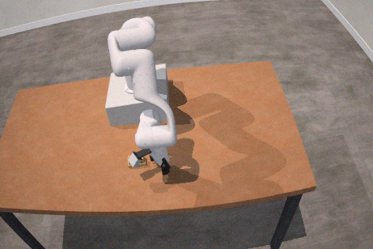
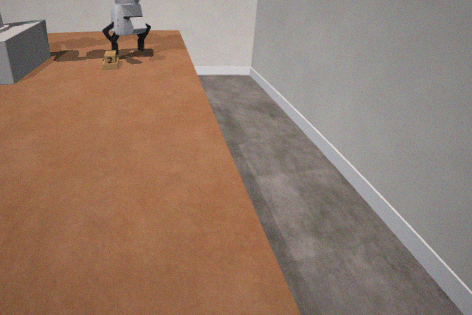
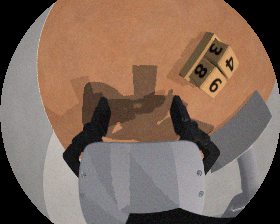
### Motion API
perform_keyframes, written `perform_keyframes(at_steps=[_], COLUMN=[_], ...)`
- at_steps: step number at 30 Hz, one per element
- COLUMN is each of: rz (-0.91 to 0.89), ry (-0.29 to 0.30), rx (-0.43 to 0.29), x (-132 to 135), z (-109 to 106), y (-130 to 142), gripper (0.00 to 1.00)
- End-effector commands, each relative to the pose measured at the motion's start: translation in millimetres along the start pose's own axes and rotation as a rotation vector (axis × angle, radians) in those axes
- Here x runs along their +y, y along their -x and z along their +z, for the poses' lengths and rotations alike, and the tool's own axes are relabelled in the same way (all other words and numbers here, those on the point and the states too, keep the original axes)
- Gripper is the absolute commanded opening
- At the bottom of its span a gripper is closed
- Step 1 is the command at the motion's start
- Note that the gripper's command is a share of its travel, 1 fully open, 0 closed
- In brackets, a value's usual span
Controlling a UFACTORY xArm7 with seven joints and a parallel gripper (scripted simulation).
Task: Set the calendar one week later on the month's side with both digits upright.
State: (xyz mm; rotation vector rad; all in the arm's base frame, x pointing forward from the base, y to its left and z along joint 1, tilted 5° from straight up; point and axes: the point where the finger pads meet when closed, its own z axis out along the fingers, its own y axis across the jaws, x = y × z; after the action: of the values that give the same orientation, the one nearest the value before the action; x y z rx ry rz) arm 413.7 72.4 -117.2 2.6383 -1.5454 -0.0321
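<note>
Wide-open gripper (image 3: 140,117) hovering over bare table (image 3: 113,41), gripping nothing

Left to right in the wrist view: left finger (image 3: 90,131); right finger (image 3: 190,128); then calendar tray (image 3: 195,56) flat on the tabletop, apart from the fingers, two cubes (image 3: 215,66) side by side inside, showing 3, 4, 8, 9

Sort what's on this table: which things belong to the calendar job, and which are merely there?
Job:
- two digit cubes, side by side, digits 3, 4, 8, 9 showing
- tray holding them
- gripper, open, empty, beside the calendar

Merely there:
- grey pedestal under the arm
- table
</note>
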Motion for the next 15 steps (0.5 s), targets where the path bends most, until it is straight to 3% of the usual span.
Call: perform_keyframes(at_steps=[1, 15], rz=[0.000, 0.000], ry=[-0.003, -0.003], rx=[0.001, 0.001], x=[-1.4, -1.3], z=[-2.5, -36.6], y=[-0.5, -0.5], gripper=[1.00, 1.00])
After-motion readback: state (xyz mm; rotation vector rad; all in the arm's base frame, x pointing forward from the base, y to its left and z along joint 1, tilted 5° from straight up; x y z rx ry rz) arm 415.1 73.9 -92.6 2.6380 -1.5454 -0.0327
